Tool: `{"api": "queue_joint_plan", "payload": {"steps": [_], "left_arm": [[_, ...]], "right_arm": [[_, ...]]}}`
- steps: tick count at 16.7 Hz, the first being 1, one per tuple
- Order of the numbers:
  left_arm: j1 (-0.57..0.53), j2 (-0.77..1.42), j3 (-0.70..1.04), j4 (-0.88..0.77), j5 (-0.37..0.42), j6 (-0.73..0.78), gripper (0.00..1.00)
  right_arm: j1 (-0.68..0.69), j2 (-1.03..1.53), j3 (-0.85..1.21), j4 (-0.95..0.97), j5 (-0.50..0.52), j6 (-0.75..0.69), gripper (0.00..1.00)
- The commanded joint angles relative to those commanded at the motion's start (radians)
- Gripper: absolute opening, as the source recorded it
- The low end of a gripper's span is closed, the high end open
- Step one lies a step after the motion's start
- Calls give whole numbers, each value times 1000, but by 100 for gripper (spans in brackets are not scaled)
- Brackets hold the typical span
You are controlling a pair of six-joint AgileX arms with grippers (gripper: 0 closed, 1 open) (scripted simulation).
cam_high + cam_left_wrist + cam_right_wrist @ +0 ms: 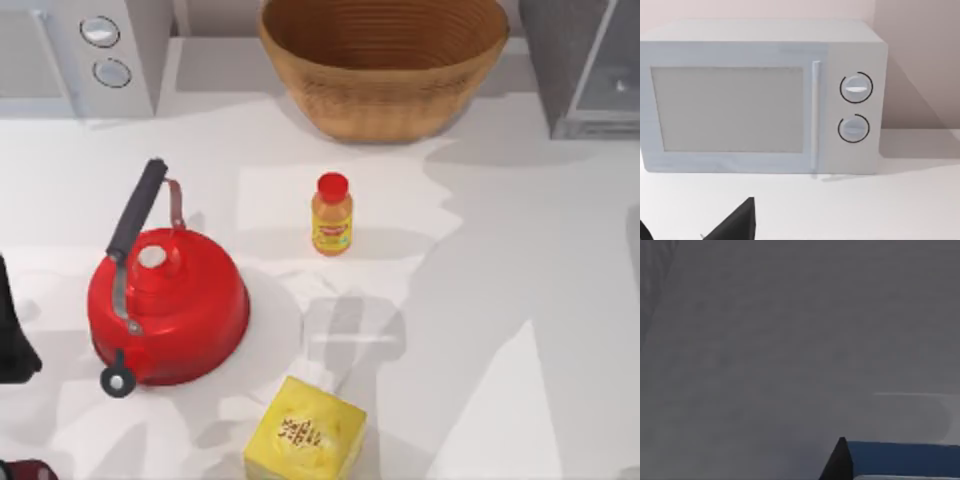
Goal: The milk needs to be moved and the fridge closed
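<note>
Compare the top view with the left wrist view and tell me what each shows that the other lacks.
Top view alone: a red kettle, an orange bottle with a red cap, a yellow box, a wicker basket and the fridge at the far right corner.
Left wrist view alone: the whole of the microwave's door.
Both: the pale grey microwave with two knobs, on the white table.

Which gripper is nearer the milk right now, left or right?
Right. The right wrist view has the milk close under the camera, against the fridge. The left arm sits at the table's left edge, facing the microwave.
</note>
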Motion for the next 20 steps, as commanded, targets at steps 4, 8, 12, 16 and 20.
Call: {"api": "queue_joint_plan", "payload": {"steps": [4,8,12,16,20], "left_arm": [[0,0,0,0,0,0,100],[0,0,0,0,0,0,100],[0,0,0,0,0,0,100],[0,0,0,0,0,0,100],[0,0,0,0,0,0,100]], "right_arm": [[-6,13,26,-26,-7,-2,0],[-4,11,25,-25,-6,-1,0],[-6,13,26,-26,-7,-2,0],[-6,13,26,-26,-7,-2,30],[-6,13,26,-26,-7,-2,60]]}}
